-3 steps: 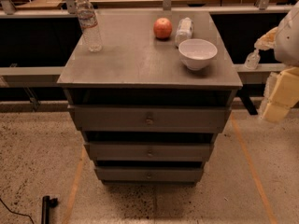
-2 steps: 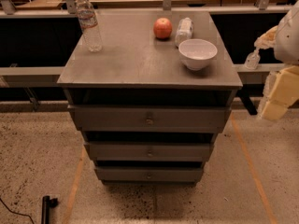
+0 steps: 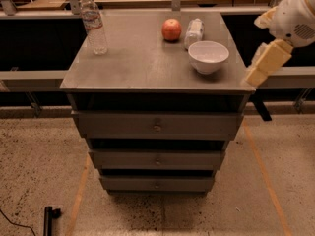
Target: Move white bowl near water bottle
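**WHITE BOWL TRANSFER: HAZARDS AT PRE-APPROACH**

**Status.** The gripper (image 3: 258, 72) hangs off the right edge of the cabinet top (image 3: 138, 65), pointing down and left, approx. level with the top's front right corner. Open/closed state: open. It holds nothing and is clear of all objs. The white bowl (image 3: 208, 56) sits upright at the right side of the top, near the front. The water bottle (image 3: 93, 23) stands upright at the far left rear, well apart from the bowl. Task judged not started; next step is reach and grasp.

**Hazards.**
1. Corner strike. The gripper is close to the top's corner. A low lateral approach could hit the edge instead of clearing it.
2. Neighbour contact. A whitish bottle (image 3: 194, 32) lies on its side just behind the bowl; contact btwn them cannot be confirmed. An apple (image 3: 171, 29) sits next to it. An overshoot past the bowl rim could set either rolling.
3. Slip. The bowl is glossy w/ a curved wall, so a rim pinch may slide or tilt it.
4. Topple at placement. The water bottle is tall and slim. A nudge from the bowl or arm could tip it off the left edge.
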Robot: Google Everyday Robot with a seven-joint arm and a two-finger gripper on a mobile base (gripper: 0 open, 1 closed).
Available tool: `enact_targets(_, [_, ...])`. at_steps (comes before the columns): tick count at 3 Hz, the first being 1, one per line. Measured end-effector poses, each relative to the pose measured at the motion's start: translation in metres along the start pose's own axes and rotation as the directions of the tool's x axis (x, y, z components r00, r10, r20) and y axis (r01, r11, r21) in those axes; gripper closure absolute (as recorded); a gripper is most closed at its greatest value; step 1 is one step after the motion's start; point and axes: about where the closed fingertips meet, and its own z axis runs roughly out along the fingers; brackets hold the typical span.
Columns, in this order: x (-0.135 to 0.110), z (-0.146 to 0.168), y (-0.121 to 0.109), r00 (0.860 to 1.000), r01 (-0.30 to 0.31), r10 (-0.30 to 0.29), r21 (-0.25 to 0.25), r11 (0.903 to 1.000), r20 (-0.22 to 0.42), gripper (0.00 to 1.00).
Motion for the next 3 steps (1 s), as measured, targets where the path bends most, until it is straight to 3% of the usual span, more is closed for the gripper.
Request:
enact_targets(1, [-0.018,0.046,-0.052,0.995,-0.023,0.026,-0.034,0.9992,0.101,0.0])
enact_targets(2, [-0.045,0.09,-0.085,0.986,-0.023,0.035,-0.075,0.9969,0.163,0.0])
enact_targets(3, [-0.062,0.125,-0.098,0.981,-0.033,0.053,-0.107,0.9938,0.188,0.0])
